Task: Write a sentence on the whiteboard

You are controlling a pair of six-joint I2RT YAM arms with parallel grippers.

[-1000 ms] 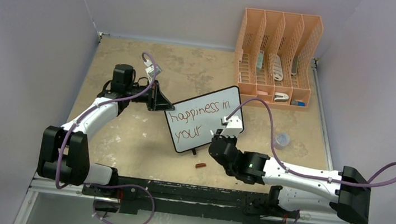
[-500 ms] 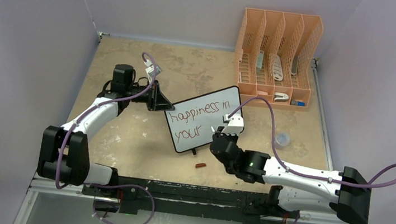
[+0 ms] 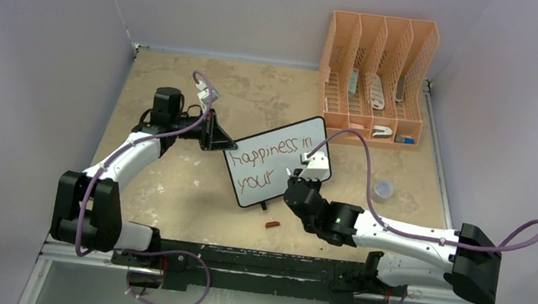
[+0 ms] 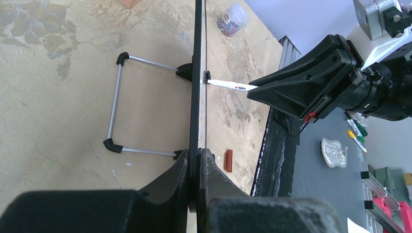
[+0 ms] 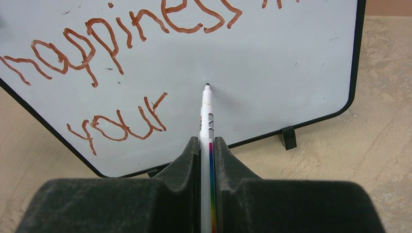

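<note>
The whiteboard [image 3: 277, 161] stands tilted mid-table; it shows edge-on in the left wrist view [image 4: 196, 73] and face-on in the right wrist view [image 5: 272, 73]. The sentence [image 5: 121, 34] in red-brown marker reads "happiness in" above "your". My left gripper [image 4: 198, 158] is shut on the whiteboard's left edge [image 3: 230, 147]. My right gripper [image 5: 207, 145] is shut on a white marker [image 5: 207, 121] with a rainbow stripe. Its tip meets the board to the right of "your". The marker also shows in the left wrist view [image 4: 233, 85].
A red-brown marker cap [image 3: 271, 224] lies on the table near the front edge, also in the left wrist view [image 4: 228, 160]. An orange file organiser [image 3: 375, 76] stands at the back right. A small clear jar [image 3: 382, 189] sits right of the board. The board's metal stand [image 4: 116, 107] rests behind it.
My right arm has shifted slightly left and toward the board with the marker. The left arm and the board have not moved.
</note>
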